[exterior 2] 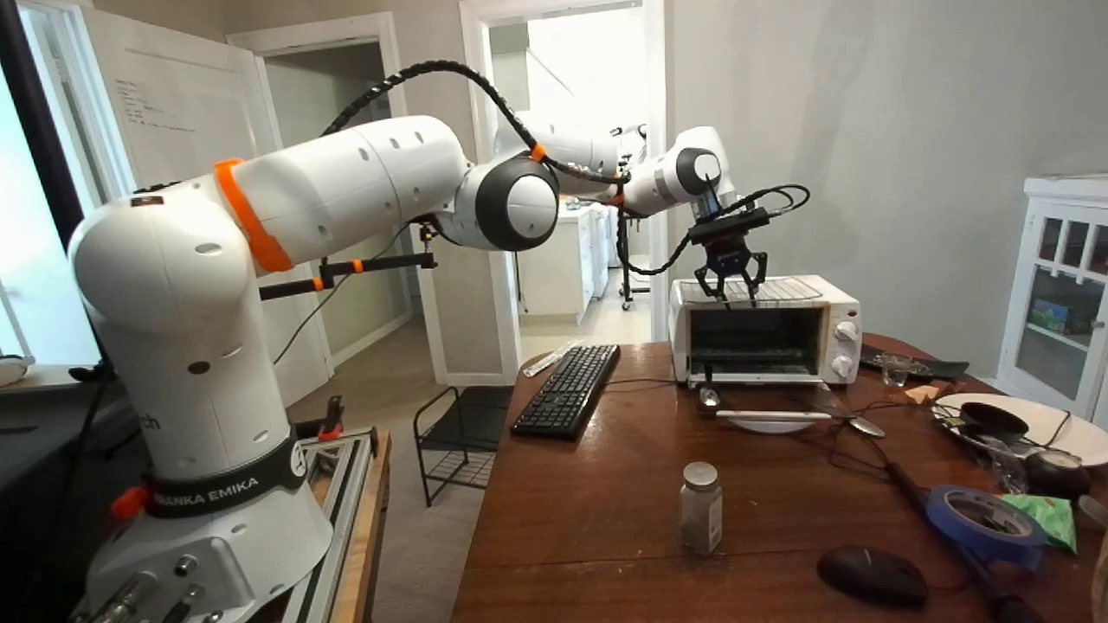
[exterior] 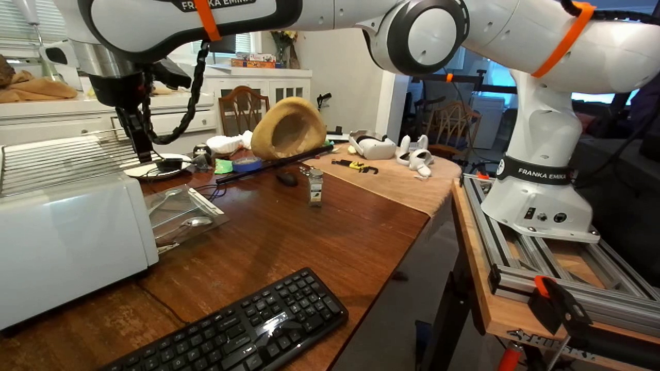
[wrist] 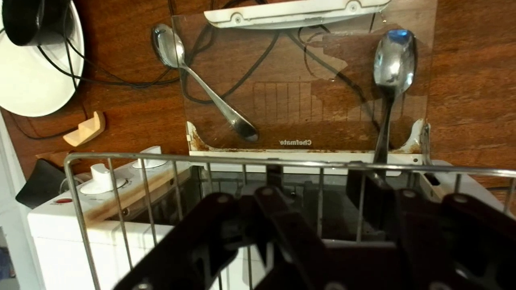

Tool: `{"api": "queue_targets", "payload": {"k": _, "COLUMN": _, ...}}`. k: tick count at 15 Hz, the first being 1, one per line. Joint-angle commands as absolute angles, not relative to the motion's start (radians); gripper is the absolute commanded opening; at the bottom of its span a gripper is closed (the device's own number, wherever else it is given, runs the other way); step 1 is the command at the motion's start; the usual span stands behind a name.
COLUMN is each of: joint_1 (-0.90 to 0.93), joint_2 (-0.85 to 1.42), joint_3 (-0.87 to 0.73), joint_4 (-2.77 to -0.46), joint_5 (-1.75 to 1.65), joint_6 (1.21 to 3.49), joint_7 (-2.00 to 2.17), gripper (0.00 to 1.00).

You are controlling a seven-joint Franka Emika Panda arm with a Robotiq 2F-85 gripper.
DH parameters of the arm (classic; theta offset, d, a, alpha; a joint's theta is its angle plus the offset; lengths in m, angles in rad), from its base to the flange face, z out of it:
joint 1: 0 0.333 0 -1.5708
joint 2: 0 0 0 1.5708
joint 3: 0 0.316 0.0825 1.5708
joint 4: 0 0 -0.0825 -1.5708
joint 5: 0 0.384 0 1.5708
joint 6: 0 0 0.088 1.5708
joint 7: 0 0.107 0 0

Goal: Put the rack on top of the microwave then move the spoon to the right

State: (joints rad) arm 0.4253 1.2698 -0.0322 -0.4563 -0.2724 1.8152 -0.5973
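The silver wire rack [wrist: 217,159] lies over the top of the white microwave [exterior: 67,247], and shows in both exterior views [exterior: 62,165] [exterior 2: 792,290]. The microwave [exterior 2: 845,305] has its glass door [wrist: 298,108] lowered. My gripper [wrist: 316,171] is partly closed, pointing down at the rack's door-side rail [exterior 2: 738,298]. Its fingertips stand apart and overlap the rail; I cannot tell whether they touch it. One spoon [wrist: 395,64] lies over the door glass at the right of the wrist view. Another spoon [wrist: 217,100] lies slanted at the left, partly past the glass edge.
A black keyboard [exterior 2: 567,389] lies beside the microwave. A glass jar [exterior 2: 701,510], a mouse [exterior 2: 870,575], blue tape [exterior 2: 982,523] and a white plate [exterior 2: 1073,433] with a black bowl stand on the table. Loose cables run near the door.
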Motion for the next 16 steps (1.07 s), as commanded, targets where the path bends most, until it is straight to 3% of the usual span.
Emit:
{"api": "queue_targets", "payload": {"k": 1, "joint_1": 0.430, "joint_2": 1.292, "joint_3": -0.033, "joint_4": -0.435, "joint_5": -0.275, "joint_6": 1.835, "joint_7": -0.581, "gripper": 0.21}}
{"api": "queue_targets", "payload": {"k": 14, "joint_1": 0.443, "joint_2": 1.292, "joint_3": -0.035, "joint_4": -0.440, "joint_5": -0.277, "joint_6": 1.832, "joint_7": -0.539, "gripper": 0.21}}
{"api": "queue_targets", "payload": {"k": 15, "joint_1": 0.444, "joint_2": 1.292, "joint_3": -0.035, "joint_4": -0.441, "joint_5": -0.277, "joint_6": 1.830, "joint_7": -0.536, "gripper": 0.59}}
{"api": "queue_targets", "payload": {"k": 16, "joint_1": 0.445, "joint_2": 1.292, "joint_3": -0.036, "joint_4": -0.441, "joint_5": -0.278, "joint_6": 1.830, "joint_7": -0.533, "gripper": 0.72}}
